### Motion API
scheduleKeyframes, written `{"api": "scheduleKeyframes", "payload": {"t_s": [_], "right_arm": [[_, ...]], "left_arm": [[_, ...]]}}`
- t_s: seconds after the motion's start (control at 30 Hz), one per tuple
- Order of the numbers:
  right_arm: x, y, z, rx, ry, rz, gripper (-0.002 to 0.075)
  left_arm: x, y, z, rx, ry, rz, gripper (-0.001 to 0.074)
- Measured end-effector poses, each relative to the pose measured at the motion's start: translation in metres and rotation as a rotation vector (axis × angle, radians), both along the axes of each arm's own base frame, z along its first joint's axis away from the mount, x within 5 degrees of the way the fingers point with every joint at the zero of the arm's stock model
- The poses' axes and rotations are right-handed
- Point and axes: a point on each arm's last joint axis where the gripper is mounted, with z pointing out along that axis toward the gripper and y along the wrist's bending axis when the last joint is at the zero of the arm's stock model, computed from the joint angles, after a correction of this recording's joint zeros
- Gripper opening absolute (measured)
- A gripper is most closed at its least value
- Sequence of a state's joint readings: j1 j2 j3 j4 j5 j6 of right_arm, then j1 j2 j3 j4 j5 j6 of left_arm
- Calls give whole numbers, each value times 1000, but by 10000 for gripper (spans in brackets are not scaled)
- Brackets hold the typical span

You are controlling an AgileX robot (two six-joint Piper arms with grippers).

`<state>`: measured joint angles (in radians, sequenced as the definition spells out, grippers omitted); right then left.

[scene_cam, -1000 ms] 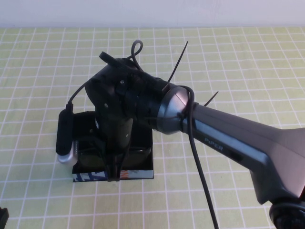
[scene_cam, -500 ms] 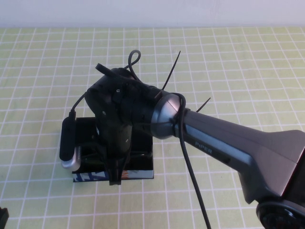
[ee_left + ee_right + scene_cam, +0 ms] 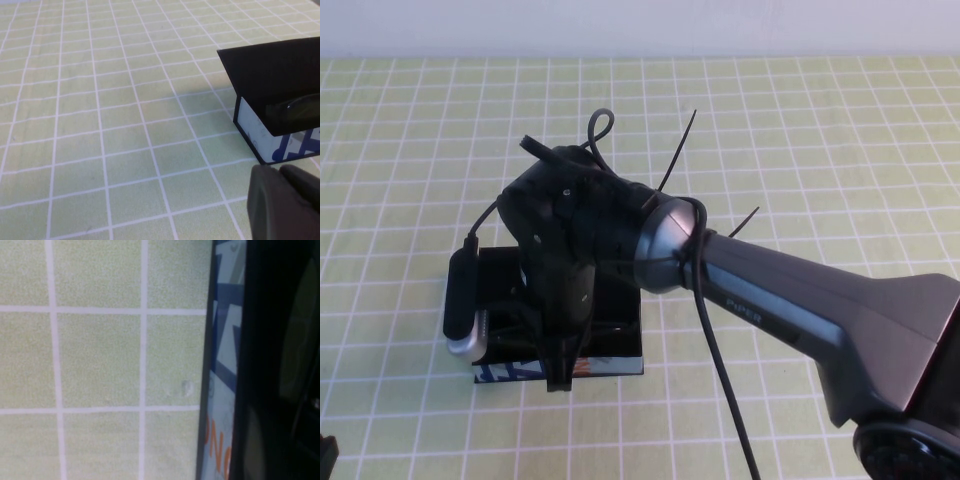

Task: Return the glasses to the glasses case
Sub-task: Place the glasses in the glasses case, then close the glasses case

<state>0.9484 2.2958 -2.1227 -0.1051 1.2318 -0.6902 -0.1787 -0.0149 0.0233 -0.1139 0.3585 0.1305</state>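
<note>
Glasses [image 3: 299, 111] lie inside the open glasses case [image 3: 610, 345], at about seven o'clock from the table's centre in your high view; a glossy dark lens shows over the case wall in the left wrist view. Over the last second your right arm has lowered its gripper slightly, and the right gripper [image 3: 560, 378] now hangs over the case's printed front edge rather than over its interior. By my reading the placing is done or nearly so. Its jaws are nearly together; whether they are on the glasses, you cannot tell. The left gripper [image 3: 282, 202] is outside your high view; its jaws are shut on nothing. The case is stiff matte black board with a flat lid, printed blue, white and orange along the front. A checked yellow-green tablecloth [image 3: 820, 150] lies flat beneath.
</note>
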Motion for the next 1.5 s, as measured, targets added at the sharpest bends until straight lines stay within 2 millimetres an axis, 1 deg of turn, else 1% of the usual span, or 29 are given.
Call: {"api": "scheduleKeyframes", "payload": {"t_s": [0.2,0.27,0.33,0.43,0.53,0.63,0.73,0.77,0.87,0.93,1.0,1.07,1.13,1.2,1.23,1.33,1.5], "right_arm": [[0,0,0,1,2,0,27],[0,0,0,1,2,0,39],[0,0,0,1,2,0,81],[0,0,0,0,1,0,203],[0,0,0,1,-1,0,309],[0,0,0,0,-2,0,353],[1,0,0,0,-2,-2,365],[1,-1,2,3,-4,-2,367],[1,-5,16,23,-30,-18,368],[2,-10,32,46,-57,-78,356],[4,-17,47,65,-87,-146,316],[9,-26,59,79,-120,-207,236],[13,-34,68,99,-129,-262,122],[18,-40,73,112,-126,-301,49],[21,-43,75,120,-124,-323,26],[32,-55,78,139,-109,-392,-3],[52,-81,86,213,-31,-522,-15]], "left_arm": [[0,0,0,0,0,0,-1],[0,0,0,0,0,0,-1],[0,0,0,0,0,0,-1],[0,0,0,0,0,0,-1],[0,0,0,0,0,0,-1],[0,0,0,0,0,0,-1],[0,0,0,0,0,0,-1],[0,0,0,0,0,0,-1],[0,0,0,0,0,0,-1],[0,0,0,0,0,0,-1],[0,0,0,0,0,0,-1],[0,0,0,0,0,0,-1],[0,0,0,0,0,0,-1],[0,0,0,0,0,0,-1],[0,0,0,0,0,0,-1],[0,0,0,0,0,0,-1],[0,0,0,0,0,0,-1]]}}
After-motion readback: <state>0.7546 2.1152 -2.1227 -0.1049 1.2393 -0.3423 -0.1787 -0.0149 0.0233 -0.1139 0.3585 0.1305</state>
